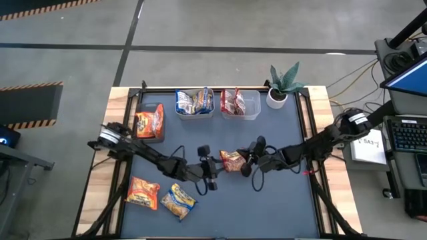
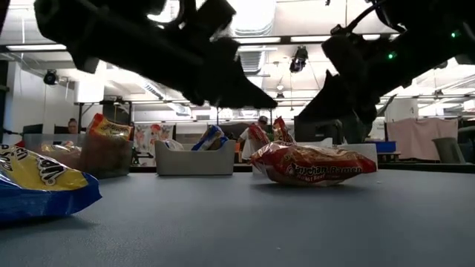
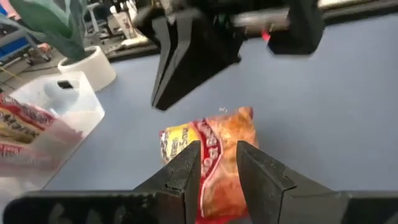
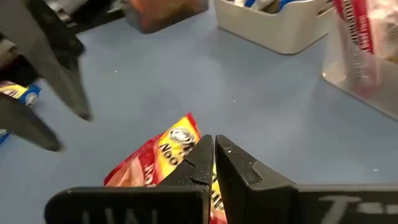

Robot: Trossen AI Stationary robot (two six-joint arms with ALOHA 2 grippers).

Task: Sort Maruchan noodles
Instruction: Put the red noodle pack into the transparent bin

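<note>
A red-orange noodle packet [image 1: 231, 160] lies flat on the blue mat mid-table, also in the low view [image 2: 312, 165]. My left gripper [image 3: 217, 165] hovers over its left end, open, one finger above each side of the packet [image 3: 214, 140]. My right gripper [image 4: 211, 149] is shut, just right of and above the packet [image 4: 165, 155]. In the left wrist view its shut fingers [image 3: 180, 68] end short of the packet's corner. An orange packet [image 1: 143, 192] and a yellow-and-blue packet [image 1: 178, 200] lie flat near the table's front left.
Three tubs stand along the far edge. A dark one [image 1: 141, 135] holds orange packets, a clear one [image 1: 195, 113] yellow-and-blue packets, and a clear one [image 1: 250, 107] red packets. A potted plant [image 1: 283, 87] stands at the far right. The mat's front right is bare.
</note>
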